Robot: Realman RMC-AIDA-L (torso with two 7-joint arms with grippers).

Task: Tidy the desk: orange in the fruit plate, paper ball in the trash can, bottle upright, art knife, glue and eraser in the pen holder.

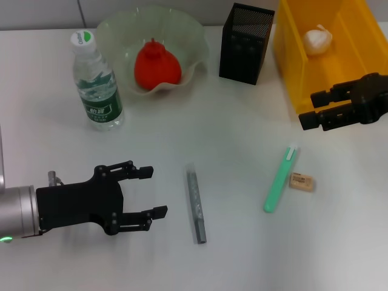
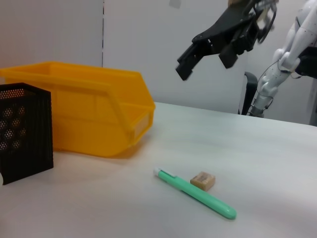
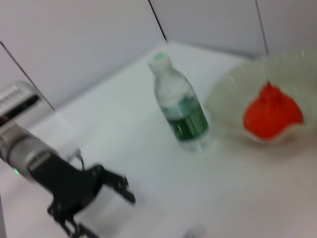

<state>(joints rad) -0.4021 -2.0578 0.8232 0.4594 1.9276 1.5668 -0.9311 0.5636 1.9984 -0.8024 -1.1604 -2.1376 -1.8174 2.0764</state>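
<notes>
So, starting at the left of the head view: the left gripper [image 1: 151,193] is seen low over the white surface [image 1: 242,254], fingers spread wide with nothing between them, pointed toward the art knife [image 1: 196,205]. Nothing is being touched by it. Behind it, the bottle [image 1: 96,82] is found standing upright, cap on top, just beside the fruit plate [image 1: 194,45]. The orange [image 1: 157,65] is already sat inside that plate, stem nub up; the same pair shows up in the right wrist view, bottle [image 3: 181,107] next to plate [image 3: 225,94] with the orange [image 3: 272,113] in it.

Moving toward the middle, the art knife is laid flat on the surface, running roughly front to back, near the left gripper's fingertips but apart from them. Further back, the pen holder [image 1: 245,43] is stood between the fruit plate and the trash can [image 1: 288,66]. Whether anything is in it can't be told.

To the right of the knife, the glue [image 1: 279,180] is laid at a slant, white tip pointing away from the robot, and the eraser [image 1: 302,182] is placed just beside it. Touching or not can't be made out.

At the far right, the paper ball [image 1: 317,40] is seen inside the trash can. The right gripper [image 1: 309,109] is held in the air by the can's front edge, released and empty.
</notes>
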